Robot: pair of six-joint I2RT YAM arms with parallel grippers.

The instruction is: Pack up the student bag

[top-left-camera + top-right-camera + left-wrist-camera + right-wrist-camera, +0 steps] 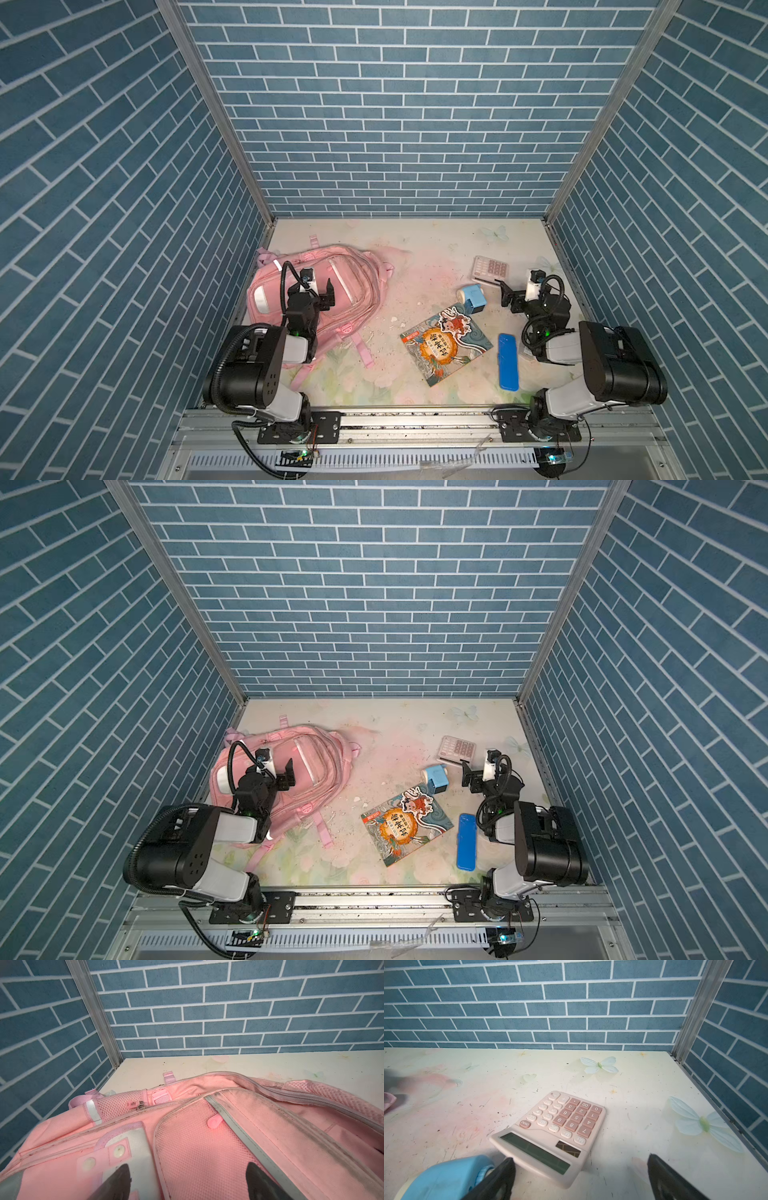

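The student bag (365, 286) (328, 771), a big pink backpack, lies flat at the left of the table in both top views. In the left wrist view its mesh front pocket (197, 1147) shows in the lower middle of the picture, and the top edge gapes, showing pink lining (207, 1084). My left gripper (322, 297) (286, 776) (189, 1178) hovers just over the bag, open and holding nothing. On the right my right gripper (509, 296) (470, 774) (581, 1165) is open and empty, just short of a pink calculator (490, 269) (560, 1126), with a blue pencil sharpener (473, 300) (446, 1178) beside one finger.
A picture book (446, 345) (407, 825) lies flat in the middle front. A blue pencil case (508, 361) (466, 841) lies to its right, near the right arm. Brick-patterned walls close in the table on three sides. Small crumbs dot the tabletop (415, 291).
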